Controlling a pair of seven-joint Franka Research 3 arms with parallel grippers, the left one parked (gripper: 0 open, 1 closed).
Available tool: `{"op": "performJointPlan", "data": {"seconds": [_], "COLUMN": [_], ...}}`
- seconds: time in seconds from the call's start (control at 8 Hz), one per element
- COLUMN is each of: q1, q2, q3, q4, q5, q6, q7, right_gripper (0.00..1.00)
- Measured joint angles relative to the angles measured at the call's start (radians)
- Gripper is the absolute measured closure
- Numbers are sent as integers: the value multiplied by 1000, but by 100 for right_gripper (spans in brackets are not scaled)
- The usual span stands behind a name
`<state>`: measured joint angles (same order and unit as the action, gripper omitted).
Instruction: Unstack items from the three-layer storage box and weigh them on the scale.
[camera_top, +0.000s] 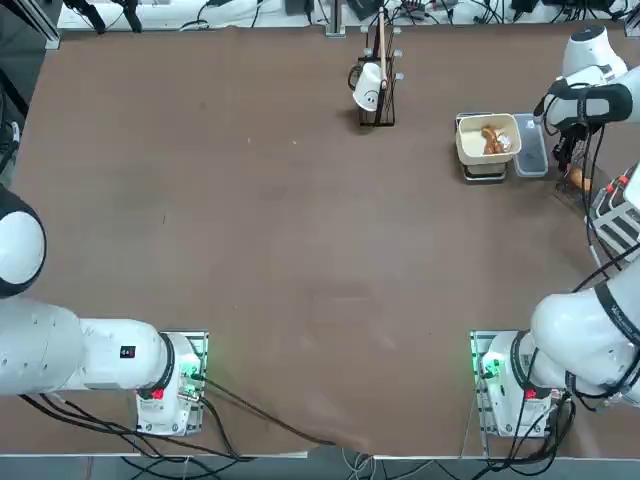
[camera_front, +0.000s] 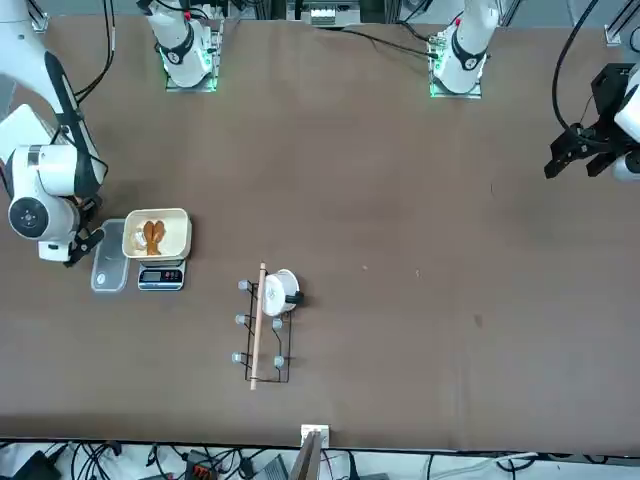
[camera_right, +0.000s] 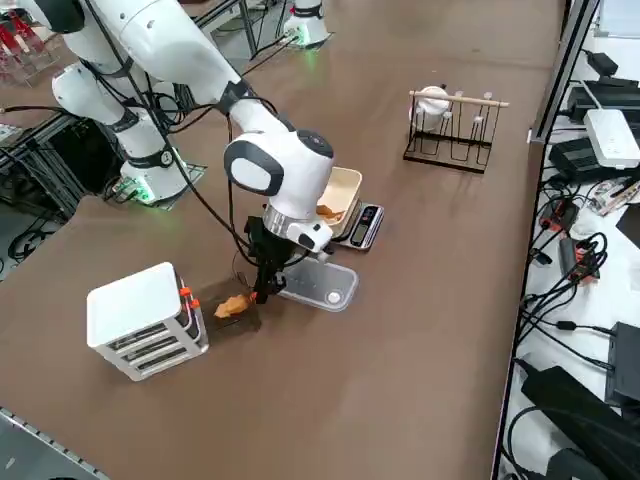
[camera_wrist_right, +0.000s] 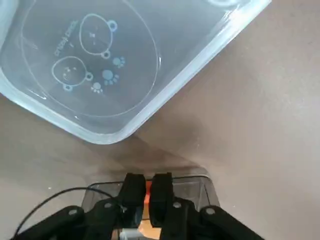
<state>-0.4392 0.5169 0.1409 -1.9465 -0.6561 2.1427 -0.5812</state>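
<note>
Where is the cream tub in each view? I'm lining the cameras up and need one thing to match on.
Top: cream tub at upper right, on the scale.
Front: tub at left of centre.
Right side: tub near centre, partly behind the right arm.
Right wrist: not in it.
Shared landmark: the translucent lid lies right beside it, with the right gripper next to that.

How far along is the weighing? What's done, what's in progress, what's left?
Done: brown pieces already lie in the cream tub on the scale. In hand: the right hand is low and grips a tan piece beside the three-layer storage box. Left: that piece must reach the tub. What the box's shelves hold can't be seen.
</note>
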Motion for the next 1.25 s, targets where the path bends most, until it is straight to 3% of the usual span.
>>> {"op": "performJointPlan", "data": {"seconds": [0.12, 0.5, 0.62, 0.75, 1.0, 1.25], "q1": [0, 21, 23, 23, 5, -69], "q2": [0, -1, -4, -15, -53, -57], "q3": [1, 19, 27, 34, 33, 31], "q4": [0, 41, 74, 110, 127, 80], "q5": [3, 38, 54, 63, 70, 71], "q6": [1, -30, -97, -171, -239, -209], "q7": [0, 0, -4, -21, -55, -88], "right_gripper": [84, 32, 14, 3, 10, 13]}}
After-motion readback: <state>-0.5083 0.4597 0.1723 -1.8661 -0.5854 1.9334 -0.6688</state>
